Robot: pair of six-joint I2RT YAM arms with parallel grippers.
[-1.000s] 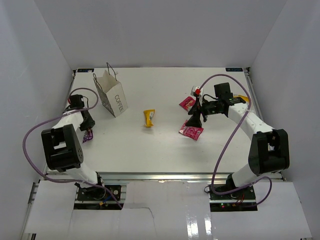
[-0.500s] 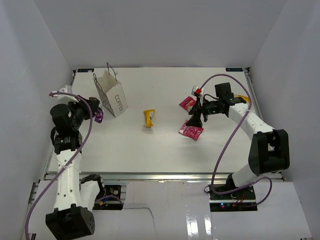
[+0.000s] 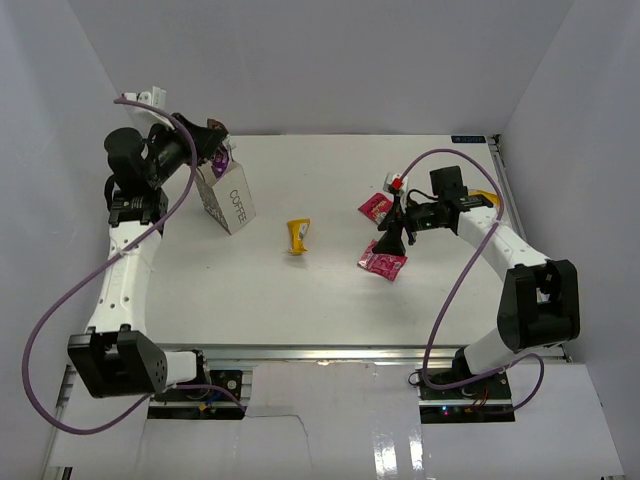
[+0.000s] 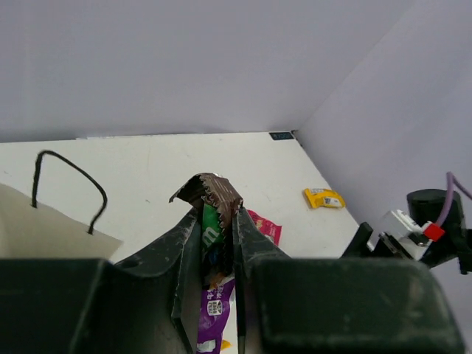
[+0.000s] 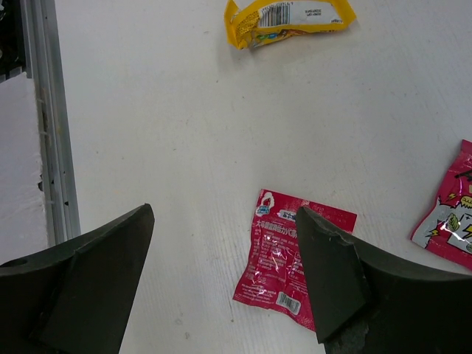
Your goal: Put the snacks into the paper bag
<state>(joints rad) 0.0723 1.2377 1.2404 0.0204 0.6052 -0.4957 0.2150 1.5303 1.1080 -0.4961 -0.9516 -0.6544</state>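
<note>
My left gripper (image 3: pixel 214 150) is raised over the open top of the white paper bag (image 3: pixel 226 196) and is shut on a dark candy wrapper (image 3: pixel 219 158) with a purple end. In the left wrist view the wrapper (image 4: pixel 212 195) sticks out between the closed fingers of the gripper (image 4: pixel 216 214), and the bag's rim (image 4: pixel 44 228) lies lower left. My right gripper (image 3: pixel 393 236) is open and empty well above a red pouch (image 3: pixel 383 262). That pouch (image 5: pixel 289 258) lies flat between and beyond the spread fingers of the right gripper (image 5: pixel 223 214).
A second red pouch (image 3: pixel 375 207) lies farther back. A yellow packet (image 3: pixel 297 236) lies mid-table and shows in the right wrist view (image 5: pixel 291 16). Another yellow packet (image 3: pixel 483 197) lies behind the right arm. White walls enclose the table; a metal rail (image 5: pixel 48 125) runs along the near edge.
My left arm has lifted from the table's left edge and swung up and back, carrying the wrapper over the bag. The right arm has not moved.
</note>
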